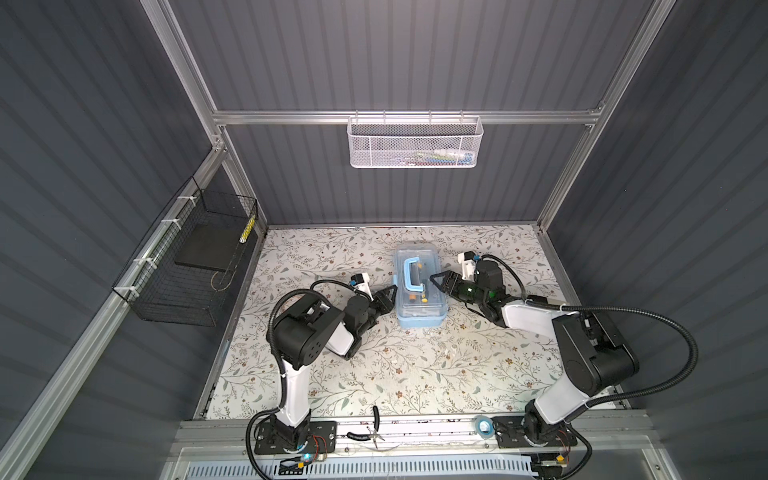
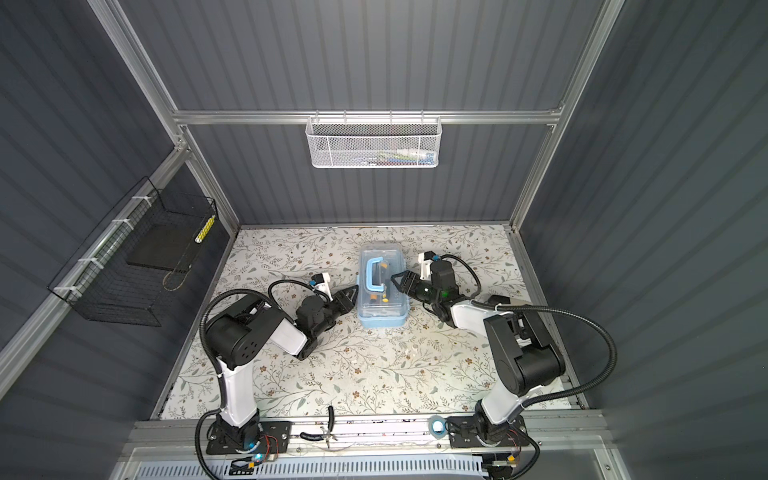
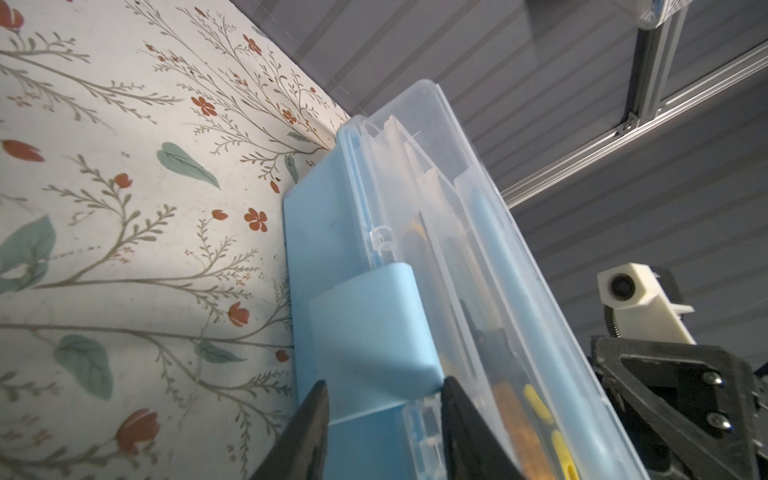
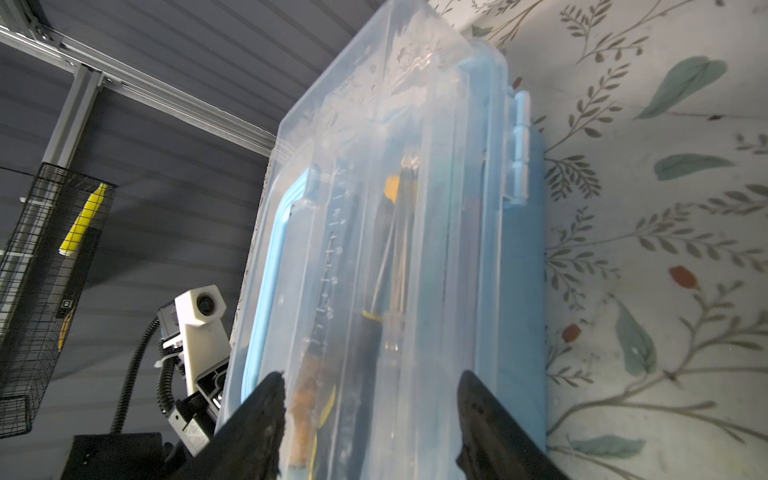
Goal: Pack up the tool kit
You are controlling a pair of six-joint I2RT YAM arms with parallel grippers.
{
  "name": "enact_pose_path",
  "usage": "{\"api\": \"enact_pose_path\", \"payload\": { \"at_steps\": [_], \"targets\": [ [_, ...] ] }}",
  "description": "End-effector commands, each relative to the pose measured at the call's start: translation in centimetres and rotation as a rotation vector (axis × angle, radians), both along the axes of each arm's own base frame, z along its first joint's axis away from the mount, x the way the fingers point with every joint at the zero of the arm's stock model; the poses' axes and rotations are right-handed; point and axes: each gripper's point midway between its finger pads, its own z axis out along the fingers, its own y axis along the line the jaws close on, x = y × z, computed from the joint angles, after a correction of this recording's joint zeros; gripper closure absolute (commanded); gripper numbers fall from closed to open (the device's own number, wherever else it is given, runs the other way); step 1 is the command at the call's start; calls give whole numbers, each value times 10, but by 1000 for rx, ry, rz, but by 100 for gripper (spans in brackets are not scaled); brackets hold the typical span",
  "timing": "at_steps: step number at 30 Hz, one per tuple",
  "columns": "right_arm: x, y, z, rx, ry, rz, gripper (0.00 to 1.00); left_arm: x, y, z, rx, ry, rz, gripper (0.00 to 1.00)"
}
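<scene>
The tool kit [image 1: 420, 309] [image 2: 384, 309] is a light-blue case lying flat on the flowered table, lid closed. Its blue handle [image 1: 411, 276] lies flat on top, and tools with yellow and black handles [image 4: 390, 195] show through the clear lid. My left gripper [image 1: 388, 297] [image 2: 351, 295] is at the case's left side. In the left wrist view its jaws [image 3: 384, 388] stand apart on either side of the blue latch [image 3: 374, 332]. My right gripper [image 1: 434, 280] [image 2: 397, 280] is at the case's right side. Its jaws [image 4: 370, 380] are wide apart over the right part of the clear lid; contact is unclear.
A white mesh basket [image 1: 415, 141] with small items hangs on the back wall. A black wire basket [image 1: 195, 257] on the left wall holds a dark slab and a yellow item. Black-handled pliers [image 1: 376, 419] and a tape roll [image 1: 483, 424] lie on the front rail.
</scene>
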Motion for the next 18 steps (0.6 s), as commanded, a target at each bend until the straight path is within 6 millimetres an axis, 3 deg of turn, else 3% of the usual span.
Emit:
{"api": "enact_pose_path", "payload": {
  "at_steps": [1, 6, 18],
  "targets": [
    [-52, 55, 0, 149, 84, 308, 34, -40, -55, -6, -84, 13, -301, 55],
    [-53, 63, -3, 192, 91, 332, 35, -47, -76, 0, -101, -11, -398, 56],
    [-79, 98, -23, 280, 153, 402, 37, -46, -91, 2, -161, 32, -449, 54]
  ]
}}
